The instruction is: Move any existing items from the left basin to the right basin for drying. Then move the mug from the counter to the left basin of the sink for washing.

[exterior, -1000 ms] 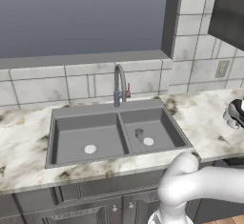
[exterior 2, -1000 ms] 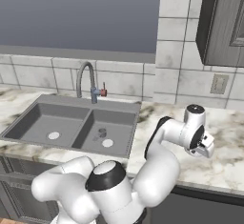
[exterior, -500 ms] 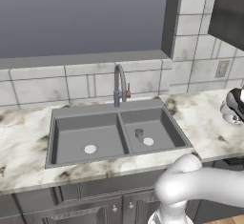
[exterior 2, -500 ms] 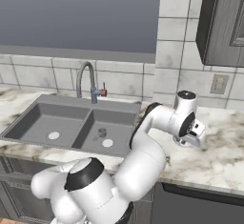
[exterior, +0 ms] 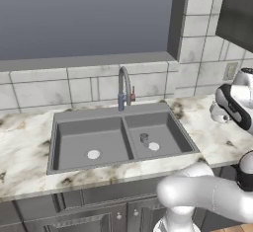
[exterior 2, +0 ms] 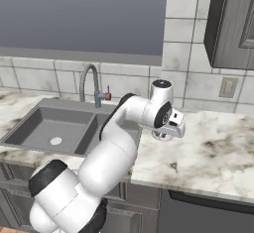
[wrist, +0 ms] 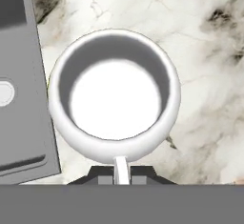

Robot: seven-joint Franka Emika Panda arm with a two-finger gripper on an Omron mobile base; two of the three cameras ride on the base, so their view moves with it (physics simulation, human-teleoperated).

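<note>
Left base view: one sink (exterior: 118,137) with two basins; a dark cylinder (exterior: 144,138) is standing in the right basin (exterior: 163,127). Right base view: the gripper (exterior 2: 163,135) is hanging over the counter (exterior 2: 213,147). Hand view: narrowed fingers (wrist: 102,174) are pinching the one mug (wrist: 114,94) by its handle.

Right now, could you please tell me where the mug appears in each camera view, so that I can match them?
Left base view: the mug sits at the far right edge.
Right base view: the mug is near the centre.
Hand view: the mug is central, seen from above.
Shared landmark: the sink, left of the mug every time.
</note>
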